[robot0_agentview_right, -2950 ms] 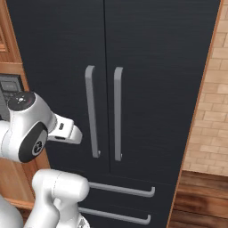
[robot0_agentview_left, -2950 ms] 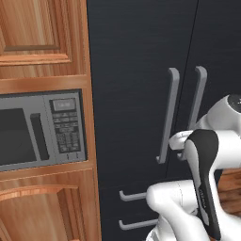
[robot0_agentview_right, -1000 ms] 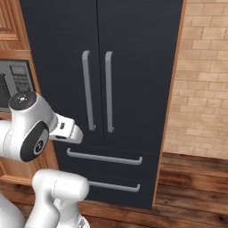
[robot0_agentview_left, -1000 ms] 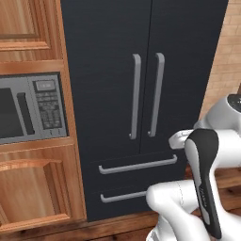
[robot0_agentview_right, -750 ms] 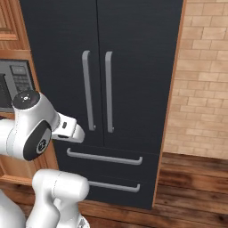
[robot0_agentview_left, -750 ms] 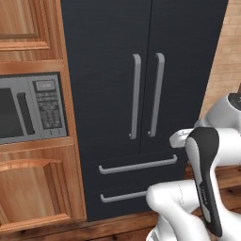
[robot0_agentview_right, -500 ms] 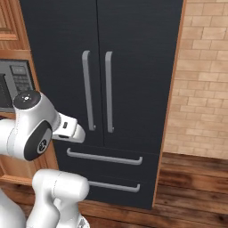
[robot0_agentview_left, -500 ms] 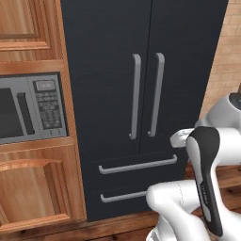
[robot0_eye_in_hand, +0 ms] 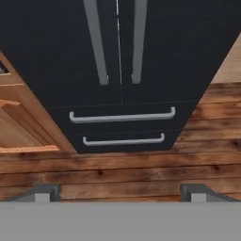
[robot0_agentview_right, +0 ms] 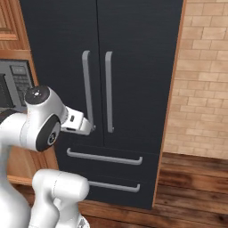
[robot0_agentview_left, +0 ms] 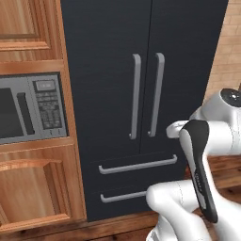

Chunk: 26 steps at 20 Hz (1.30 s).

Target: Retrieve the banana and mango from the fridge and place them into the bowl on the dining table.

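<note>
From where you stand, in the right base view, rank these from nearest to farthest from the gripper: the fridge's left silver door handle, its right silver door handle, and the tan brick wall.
1. Left silver door handle, just beyond the gripper.
2. Right silver door handle, next one over.
3. Tan brick wall, far side past the black fridge.

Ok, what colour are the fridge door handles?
Silver-grey bar handles on the black fridge, clearest in the right base view.

The fridge (robot0_agentview_left: 141,94) stands shut ahead of the arm (robot0_agentview_left: 197,160), with a microwave (robot0_agentview_left: 28,108) off to the arm's left.
</note>
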### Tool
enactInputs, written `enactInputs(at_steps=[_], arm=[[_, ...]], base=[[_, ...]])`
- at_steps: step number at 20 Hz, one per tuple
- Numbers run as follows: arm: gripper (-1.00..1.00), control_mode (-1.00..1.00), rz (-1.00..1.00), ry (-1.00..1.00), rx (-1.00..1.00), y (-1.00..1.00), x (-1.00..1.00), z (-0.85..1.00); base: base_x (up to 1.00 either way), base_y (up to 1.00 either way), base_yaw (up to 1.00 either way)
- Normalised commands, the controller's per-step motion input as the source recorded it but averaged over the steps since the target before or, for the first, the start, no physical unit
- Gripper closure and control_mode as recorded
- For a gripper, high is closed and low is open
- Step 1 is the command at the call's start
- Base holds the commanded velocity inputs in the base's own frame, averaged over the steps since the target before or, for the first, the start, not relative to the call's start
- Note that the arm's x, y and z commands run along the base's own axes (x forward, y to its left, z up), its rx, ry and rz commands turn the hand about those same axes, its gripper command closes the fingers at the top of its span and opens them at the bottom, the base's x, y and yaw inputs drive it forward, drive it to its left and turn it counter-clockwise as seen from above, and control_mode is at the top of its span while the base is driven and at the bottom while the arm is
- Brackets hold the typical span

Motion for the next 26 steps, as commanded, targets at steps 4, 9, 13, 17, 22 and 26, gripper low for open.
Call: enactInputs(at_steps=[4, 9, 13, 17, 22, 26], arm=[[-1.00, -1.00, -0.11, -0.20, 0.00, -0.06, 0.91, 0.00], [-1.00, -1.00, -0.09, -0.28, 0.00, -0.13, 0.79, 0.17], [-1.00, -1.00, -0.05, -0.17, 0.02, -0.33, 0.72, 0.18], [-1.00, -1.00, 0.00, 0.00, 0.05, -0.30, 0.72, 0.13], [-1.00, -1.00, 0.00, 0.02, 0.01, -0.01, 0.76, 0.00], [-1.00, -1.00, 0.00, -0.01, 0.00, 0.00, 0.80, -0.01]], base=[[0.00, 0.00, 0.00], [0.00, 0.00, 0.00], [0.00, 0.00, 0.00], [0.00, 0.00, 0.00], [0.00, 0.00, 0.00], [0.00, 0.00, 0.00]])
